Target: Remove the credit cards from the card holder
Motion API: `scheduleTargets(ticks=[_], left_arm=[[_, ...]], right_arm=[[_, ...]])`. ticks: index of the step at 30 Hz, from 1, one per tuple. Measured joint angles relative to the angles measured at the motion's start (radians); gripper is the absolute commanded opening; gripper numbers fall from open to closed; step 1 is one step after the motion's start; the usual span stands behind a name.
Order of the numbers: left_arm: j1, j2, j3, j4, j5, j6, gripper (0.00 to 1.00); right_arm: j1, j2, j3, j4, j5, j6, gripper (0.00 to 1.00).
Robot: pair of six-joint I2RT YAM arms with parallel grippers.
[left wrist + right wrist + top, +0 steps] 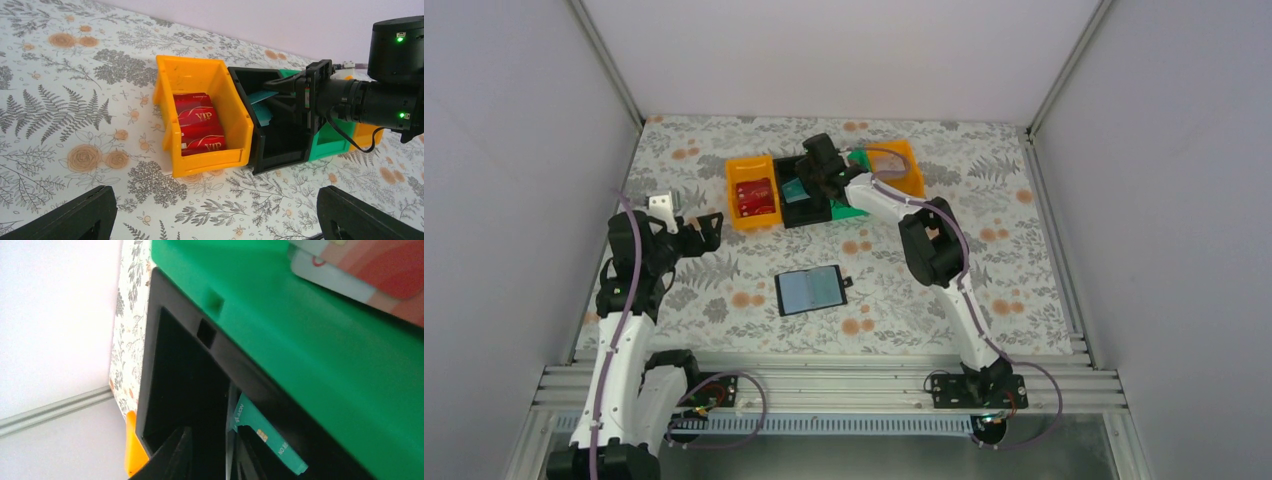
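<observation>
The card holder (812, 290) lies open and flat at mid-table, its pale blue-grey inner faces up and a small black tab on its right edge. My right gripper (810, 183) (210, 440) reaches into the black bin (804, 208) (280, 147) (150, 365). Its jaws are slightly parted. A teal credit card (261, 107) (270, 440) leans tilted against the right finger inside that bin, with a gap to the left finger. My left gripper (686, 215) (215, 220) hovers wide open over bare tablecloth, left of the bins, holding nothing.
An orange bin (752, 170) (210, 160) left of the black one holds red VIP cards (200, 125). A green bin (852, 210) (300, 315) and a second orange bin (902, 165) stand to the right. Pale and red cards (370, 270) lie beyond the green wall.
</observation>
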Motion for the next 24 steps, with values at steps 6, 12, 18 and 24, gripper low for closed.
scheduleTargets(ticks=[6,12,18,24], left_arm=[[0.005,0.001,0.000,0.000,0.000,-0.001,1.00],[0.005,0.006,0.000,0.000,0.000,-0.001,1.00],[0.005,0.012,0.000,-0.001,0.002,-0.009,1.00],[0.005,0.013,-0.022,0.006,0.079,-0.077,0.98]], right_arm=[[0.009,-0.017,0.008,-0.002,-0.004,-0.012,0.59],[0.009,-0.061,0.005,-0.064,-0.003,-0.024,0.68],[0.008,-0.165,-0.007,-0.094,-0.043,-0.143,0.66],[0.009,-0.243,0.110,-0.229,-0.122,-0.612,0.61]])
